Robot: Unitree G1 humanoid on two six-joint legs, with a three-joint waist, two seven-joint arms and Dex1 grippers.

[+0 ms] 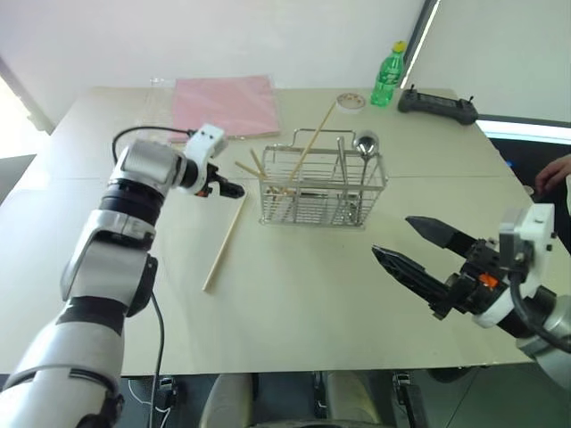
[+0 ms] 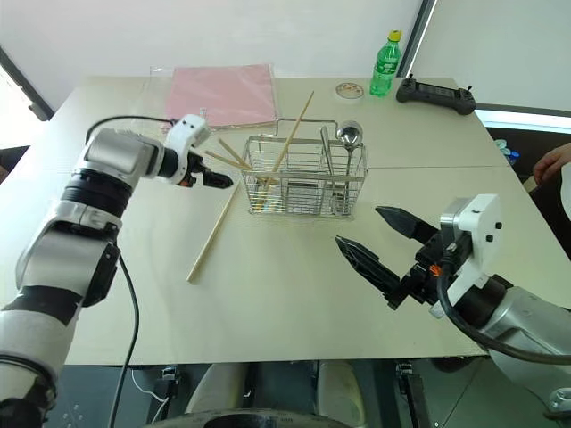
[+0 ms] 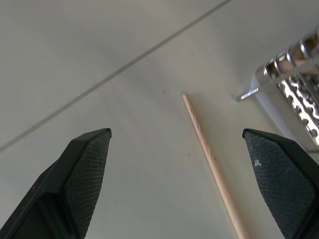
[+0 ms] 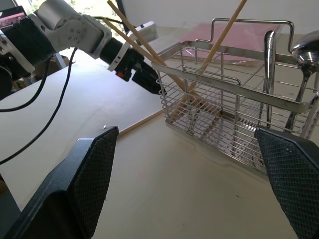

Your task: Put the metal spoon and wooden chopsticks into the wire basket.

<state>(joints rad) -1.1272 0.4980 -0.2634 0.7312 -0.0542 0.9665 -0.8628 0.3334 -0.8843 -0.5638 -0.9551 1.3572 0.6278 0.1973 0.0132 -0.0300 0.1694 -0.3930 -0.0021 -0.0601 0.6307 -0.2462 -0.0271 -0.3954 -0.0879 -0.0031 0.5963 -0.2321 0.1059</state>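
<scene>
A: Where are the metal spoon (image 1: 366, 145) and wooden chopsticks (image 1: 308, 147) seen?
B: In the wire basket (image 1: 323, 187); one stick (image 1: 223, 242) is left on the worktop (image 1: 312, 285).
A: And the claws?
B: The left claw (image 1: 234, 190) and right claw (image 1: 410, 245) are held apart, empty.

A rectangular basket of bright, polished silver wire (image 1: 323, 189) is seen on a smooth, matt, pale cream tabletop (image 1: 294, 294). Thin sticks of plain, pale, unvarnished wood (image 1: 225, 241) show a dull finish. A shiny, mirror-like metal spoon (image 1: 366, 145) stands at the basket's 3 o'clock end. At 11 o'clock from the basket, a pink, matt sheet (image 1: 223, 104) is covered by clear glossy plastic. The black gripper fingers (image 3: 82, 169) are finely cross-textured.
</scene>
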